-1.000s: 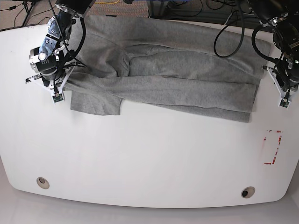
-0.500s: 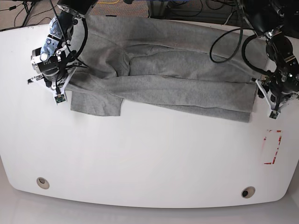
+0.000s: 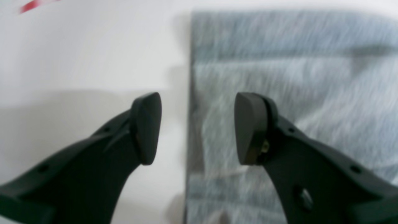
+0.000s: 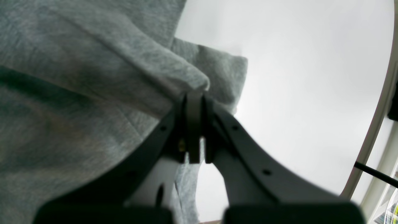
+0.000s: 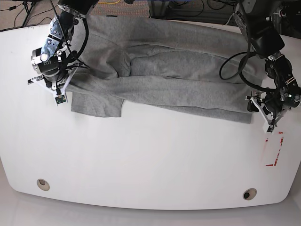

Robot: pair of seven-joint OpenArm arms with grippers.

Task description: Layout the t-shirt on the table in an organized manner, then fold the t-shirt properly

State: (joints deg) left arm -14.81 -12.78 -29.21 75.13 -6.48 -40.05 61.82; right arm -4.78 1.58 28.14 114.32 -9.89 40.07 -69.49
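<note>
In the base view, the t-shirt (image 5: 169,80) lies folded in a long grey band across the far half of the table (image 5: 141,160). Its far edge is at the far table edge, and its near edge runs from the sleeve at the view's left to a corner at the view's right. The near half of the table is bare white, with two grommet holes (image 5: 43,183) and a red-outlined rectangle mark (image 5: 273,148) near the view's right edge. The right gripper (image 5: 57,92) is at the shirt's end on the view's left. The left gripper (image 5: 264,110) stands just beside the shirt's corner on the view's right.

In the left wrist view, the left gripper (image 3: 197,127) has its jaws wide apart and holds nothing. The straight edge of the t-shirt (image 3: 279,77) runs between the two fingers; white table (image 3: 77,62) is on the other side. The picture is blurred.

In the right wrist view, the right gripper (image 4: 195,124) is clenched on a fold of the t-shirt (image 4: 93,77). Beyond the cloth edge the table (image 4: 295,77) is bare up to its rounded rim.
</note>
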